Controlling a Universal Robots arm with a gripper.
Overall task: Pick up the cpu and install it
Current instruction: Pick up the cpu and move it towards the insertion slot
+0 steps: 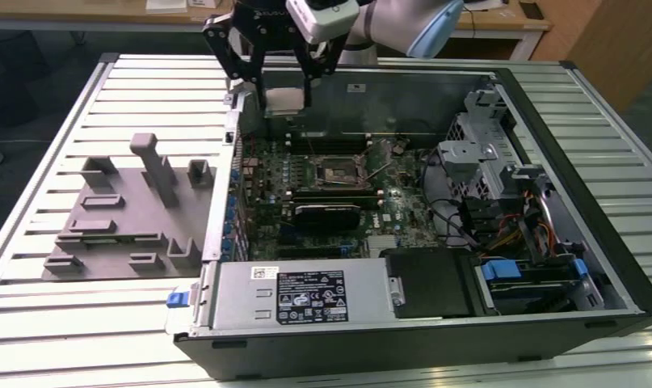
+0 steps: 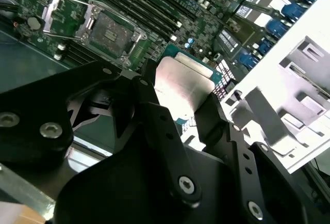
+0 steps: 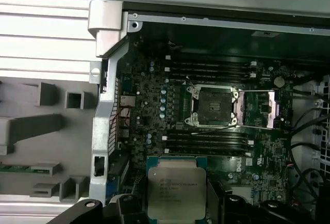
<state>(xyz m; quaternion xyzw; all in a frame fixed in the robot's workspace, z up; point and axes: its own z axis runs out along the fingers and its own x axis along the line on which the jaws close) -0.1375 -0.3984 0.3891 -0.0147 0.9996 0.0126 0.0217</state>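
The cpu (image 1: 284, 99) (image 2: 181, 82) (image 3: 176, 188) is a flat silver square with a pale rim, clamped by its edges between my black fingers (image 2: 149, 105). My gripper (image 1: 284, 103) (image 2: 180, 102) (image 3: 176, 206) is shut on it and hangs above the far left corner of the open computer case (image 1: 612, 242). The silver socket frame (image 1: 340, 170) (image 2: 111, 34) (image 3: 215, 106) on the green motherboard stands open, its lid flipped aside. The chip is still apart from the socket, above and to one side of it.
A grey plastic fixture (image 1: 121, 218) (image 3: 36, 131) with upright blocks lies on the slatted table at the exterior view's left, outside the case wall. Inside the case are memory slots (image 3: 209, 69), a power supply (image 1: 304, 295) at the front, and drive cages and cables (image 1: 487, 186) at the right.
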